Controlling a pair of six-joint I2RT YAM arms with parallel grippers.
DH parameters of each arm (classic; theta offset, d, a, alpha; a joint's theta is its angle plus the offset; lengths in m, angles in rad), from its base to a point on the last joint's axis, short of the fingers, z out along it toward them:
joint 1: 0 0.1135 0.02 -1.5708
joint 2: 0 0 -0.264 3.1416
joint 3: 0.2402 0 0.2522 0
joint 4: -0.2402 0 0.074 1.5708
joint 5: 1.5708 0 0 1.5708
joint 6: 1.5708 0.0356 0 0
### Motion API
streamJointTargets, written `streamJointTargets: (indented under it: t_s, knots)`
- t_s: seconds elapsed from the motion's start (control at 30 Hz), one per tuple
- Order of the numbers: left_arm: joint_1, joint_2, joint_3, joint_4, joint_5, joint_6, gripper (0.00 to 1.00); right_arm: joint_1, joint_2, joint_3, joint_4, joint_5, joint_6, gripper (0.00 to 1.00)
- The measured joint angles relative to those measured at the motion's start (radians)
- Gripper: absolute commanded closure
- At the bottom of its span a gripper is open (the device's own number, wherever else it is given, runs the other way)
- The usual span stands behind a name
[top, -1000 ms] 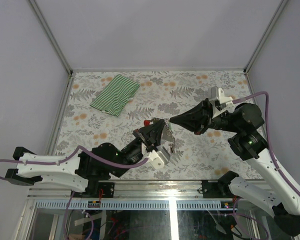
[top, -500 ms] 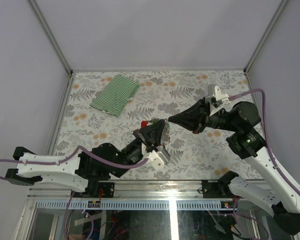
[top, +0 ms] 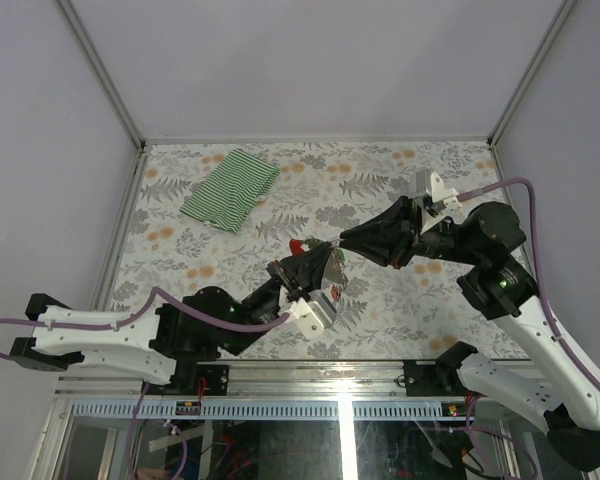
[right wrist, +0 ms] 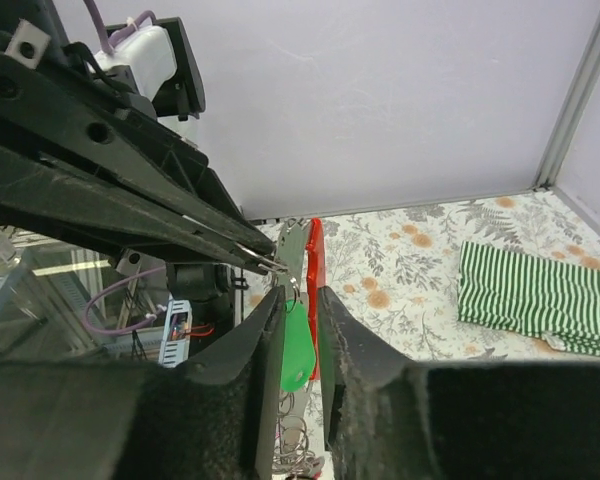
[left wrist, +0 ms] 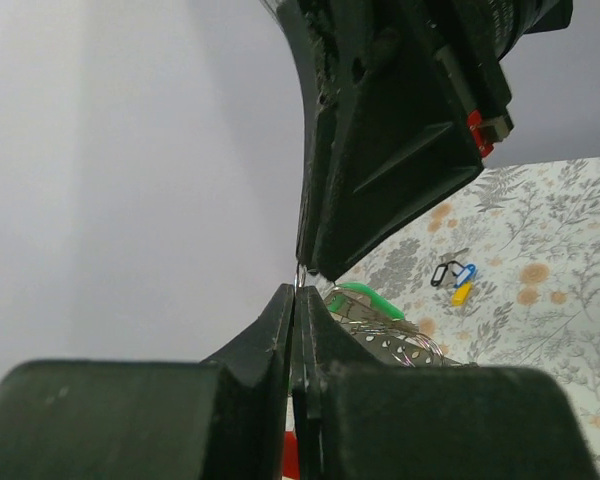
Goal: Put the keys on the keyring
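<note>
Mid-table, the left gripper (left wrist: 295,292) is clamped shut on the keyring (top: 297,243). The right gripper (right wrist: 292,296), jaws narrowly parted, meets it tip to tip. Keys (left wrist: 380,335) dangle beneath.

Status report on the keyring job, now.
Left gripper shut on keyring. Right gripper tip-to-tip with it, jaws slightly parted. Green-tagged key hanging beneath. Striped cloth far aside.

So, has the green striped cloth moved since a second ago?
No. The cloth lies near the far-left corner of the table, same spot and angle as before.
</note>
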Motion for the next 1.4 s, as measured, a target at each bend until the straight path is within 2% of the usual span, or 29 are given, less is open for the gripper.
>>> streamJointTargets:
  t_s: [0.17, 0.3, 0.5, 0.63, 0.83, 1.03, 1.2, 1.4]
  knots:
    - [0.002, -0.048, -0.044, 0.022, 0.025, -0.090, 1.00, 0.000, -0.063, 0.000, -0.013, 0.030, -0.040, 0.55]
    - [0.042, -0.106, -0.077, 0.036, 0.085, -0.197, 1.00, 0.000, -0.116, -0.006, 0.007, 0.056, -0.062, 0.49]
    - [0.243, -0.180, -0.104, 0.039, 0.277, -0.423, 1.00, 0.000, -0.129, -0.008, 0.021, 0.064, -0.093, 0.48]
    - [0.398, -0.203, -0.116, 0.042, 0.458, -0.588, 1.00, 0.000, -0.086, 0.010, 0.003, 0.045, -0.103, 0.48]
    - [0.549, -0.184, -0.130, 0.047, 0.680, -0.782, 1.00, 0.000, -0.049, 0.021, -0.023, 0.030, -0.110, 0.44]
    - [0.604, -0.161, -0.141, 0.064, 0.799, -0.904, 1.00, 0.000, -0.033, 0.021, -0.040, 0.050, -0.126, 0.38]
    - [0.617, -0.151, -0.145, 0.082, 0.824, -0.958, 1.00, 0.000, -0.020, 0.021, -0.042, 0.074, -0.132, 0.34]
    - [0.621, -0.143, -0.145, 0.105, 0.840, -0.985, 1.00, 0.000, 0.007, 0.019, -0.039, 0.076, -0.129, 0.36]
